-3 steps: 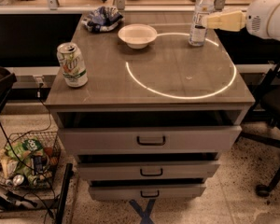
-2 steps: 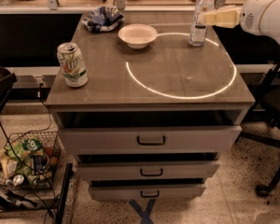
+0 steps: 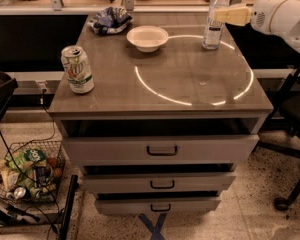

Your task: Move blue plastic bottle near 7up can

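The bottle [image 3: 212,34] stands upright at the far right of the table top [image 3: 115,91], on the far edge of a bright ring of light [image 3: 155,92] cast on the surface. Its white cap is at the top and its label faces the camera.

My pincer [image 3: 221,16] is at the upper part of the bottle, level with its shoulder, and meets it from the right. Whether it is open or closed on the bottle cannot be told from this view. My arm [image 3: 282,16] enters from the upper right and extends roughly level, well above the table top.

The can [image 3: 78,69] stands upright near the front left edge, well apart from the bottle. A white bowl [image 3: 147,37] sits between them, toward the far side. A crumpled bag [image 3: 110,20] lies at the far left corner. Three drawers [image 3: 162,150] sit below the table top, each partly open.
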`<action>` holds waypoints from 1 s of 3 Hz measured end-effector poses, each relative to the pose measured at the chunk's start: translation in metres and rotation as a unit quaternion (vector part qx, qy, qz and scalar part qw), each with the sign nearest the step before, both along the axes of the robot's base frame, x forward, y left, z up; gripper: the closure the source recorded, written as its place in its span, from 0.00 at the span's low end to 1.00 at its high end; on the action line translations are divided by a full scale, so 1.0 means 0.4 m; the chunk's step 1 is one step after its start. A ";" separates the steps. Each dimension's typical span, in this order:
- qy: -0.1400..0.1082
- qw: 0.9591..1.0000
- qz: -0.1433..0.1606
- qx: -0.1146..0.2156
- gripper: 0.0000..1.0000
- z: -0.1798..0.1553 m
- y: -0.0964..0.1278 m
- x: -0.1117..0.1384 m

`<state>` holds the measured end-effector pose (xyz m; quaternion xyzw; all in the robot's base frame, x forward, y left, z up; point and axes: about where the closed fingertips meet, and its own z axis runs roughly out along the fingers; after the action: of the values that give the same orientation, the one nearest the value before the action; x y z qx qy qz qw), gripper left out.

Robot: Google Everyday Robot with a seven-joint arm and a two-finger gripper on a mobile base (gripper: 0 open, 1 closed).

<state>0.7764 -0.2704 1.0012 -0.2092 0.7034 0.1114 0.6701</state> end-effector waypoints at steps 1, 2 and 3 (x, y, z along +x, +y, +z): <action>0.002 1.000 0.014 0.015 0.00 -0.011 -0.002 0.036; 0.012 1.000 0.014 0.026 0.00 -0.041 -0.006 0.057; 0.023 0.999 0.007 0.027 0.00 -0.072 -0.008 0.078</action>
<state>0.8077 -0.2736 0.9723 -0.1930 0.7137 0.1398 0.6586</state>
